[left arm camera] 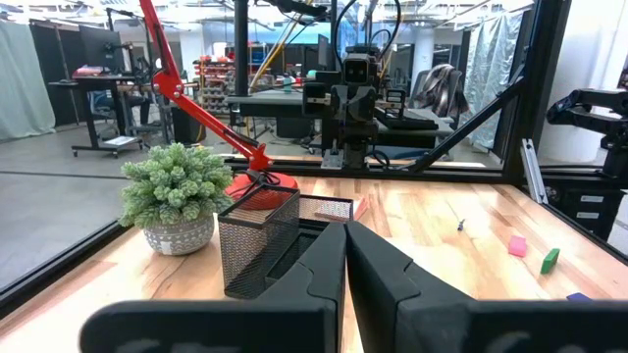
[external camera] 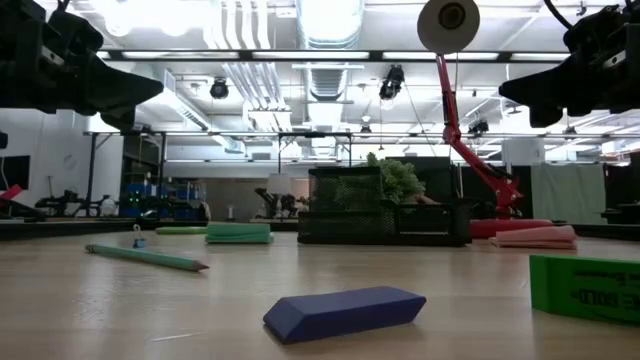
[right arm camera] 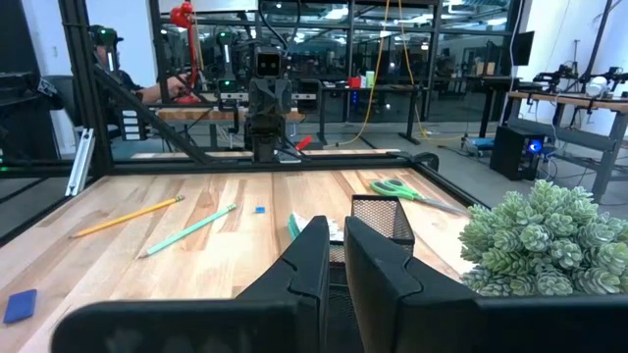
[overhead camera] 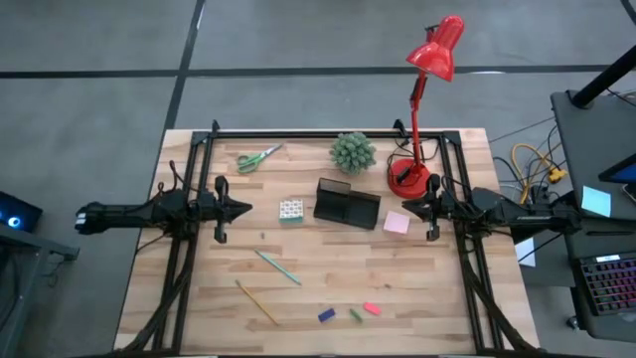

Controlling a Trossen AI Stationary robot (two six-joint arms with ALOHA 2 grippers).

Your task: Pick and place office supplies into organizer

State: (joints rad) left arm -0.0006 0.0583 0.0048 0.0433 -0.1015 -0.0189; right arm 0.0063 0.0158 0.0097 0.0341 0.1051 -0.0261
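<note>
Taken on the overhead view, with 6 o'clock as the near edge of the bench (overhead camera: 328, 283). Nearest, at 6 o'clock, a blue piece (overhead camera: 326, 315), a green piece (overhead camera: 356, 314) and a pink piece (overhead camera: 372, 308) are found in a row. At 7 o'clock a yellow pencil (overhead camera: 257, 301) is laid aslant, with a teal pen (overhead camera: 277, 268) just beyond it.

At mid-bench the black organizer (overhead camera: 347, 203) is seen, flanked by a white dotted cube (overhead camera: 290, 211) at its 9 o'clock and a pink sticky-note pad (overhead camera: 397, 222) at its 3 o'clock. No supplies can be made out inside it.

The left gripper (overhead camera: 245, 208) is held at 9 o'clock, jaws closed and empty. The right gripper (overhead camera: 407, 206) is held at 3 o'clock, jaws all but closed, nothing gripped.

Farthest, green-handled scissors (overhead camera: 257, 157) are noted at 11 o'clock, a potted plant (overhead camera: 353, 152) at 12 o'clock, and a red lamp (overhead camera: 422, 109) at 1 o'clock.
</note>
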